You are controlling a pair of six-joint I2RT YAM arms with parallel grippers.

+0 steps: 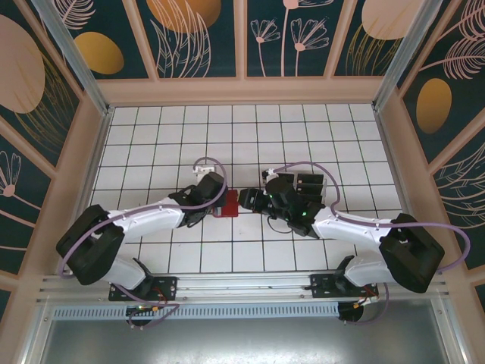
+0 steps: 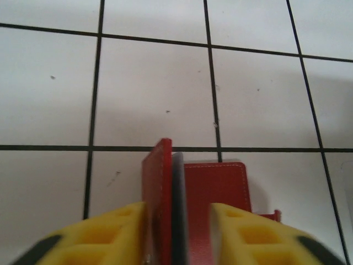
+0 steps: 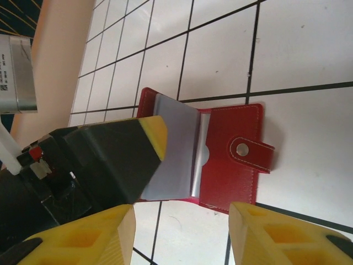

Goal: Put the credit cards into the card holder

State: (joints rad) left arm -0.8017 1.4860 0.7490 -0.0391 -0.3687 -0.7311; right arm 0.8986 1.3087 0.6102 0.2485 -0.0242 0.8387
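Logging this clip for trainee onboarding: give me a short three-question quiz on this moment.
1. True or false: the card holder lies folded shut.
2. The right gripper is: A open and empty; B shut on a card; C shut on the holder.
3. Which gripper's fingers straddle the holder's raised flap?
Key: 1 false; 2 A; 3 the left gripper.

One red card holder; two grippers — left gripper at its 9 o'clock, right gripper at 3 o'clock; credit cards at 2 o'clock — number unclear.
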